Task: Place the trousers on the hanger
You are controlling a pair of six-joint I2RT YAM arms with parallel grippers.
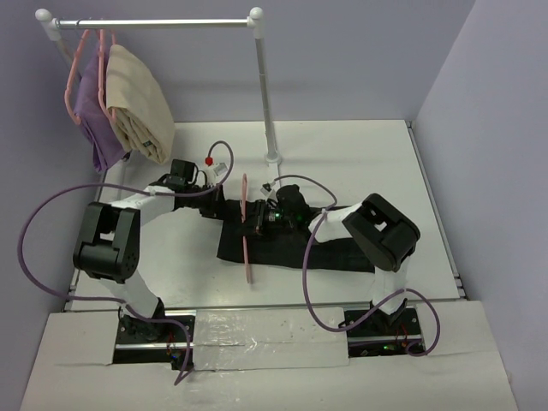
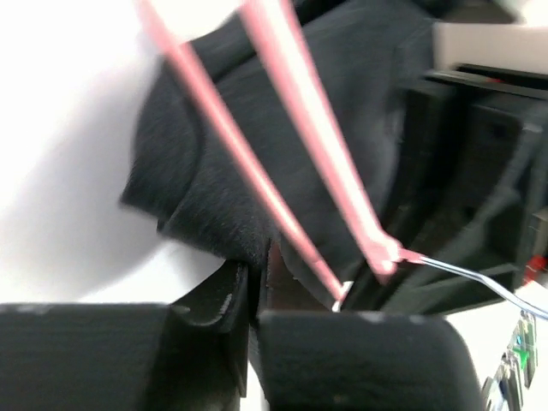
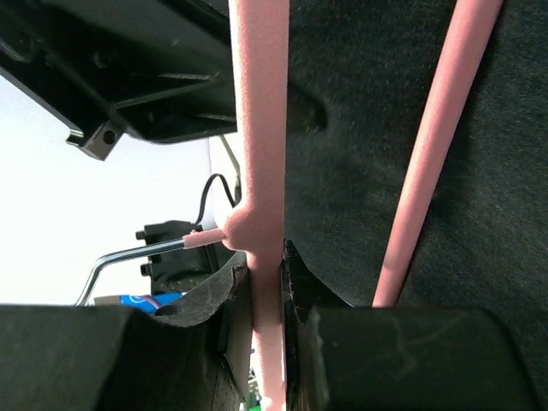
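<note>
The black trousers (image 1: 282, 248) lie flat across the middle of the table. The pink hanger (image 1: 246, 248) stands on edge over their left end, with cloth on both sides of it. My right gripper (image 1: 259, 219) is shut on the hanger's pink bar (image 3: 261, 128), seen pinched between the jaws of the right gripper (image 3: 267, 291), with the trousers (image 3: 360, 171) behind. My left gripper (image 1: 212, 208) is at the trousers' left end. In the left wrist view, the left gripper (image 2: 255, 282) is shut on an edge of the trousers (image 2: 205, 180), beside the hanger (image 2: 317, 145).
A clothes rail (image 1: 154, 23) stands at the back on a white post (image 1: 265, 94). A purple garment (image 1: 94, 111) and a beige folded garment (image 1: 137, 103) hang from it at the left. Purple cables loop round both arms. The white table (image 1: 360, 154) ends at grey walls.
</note>
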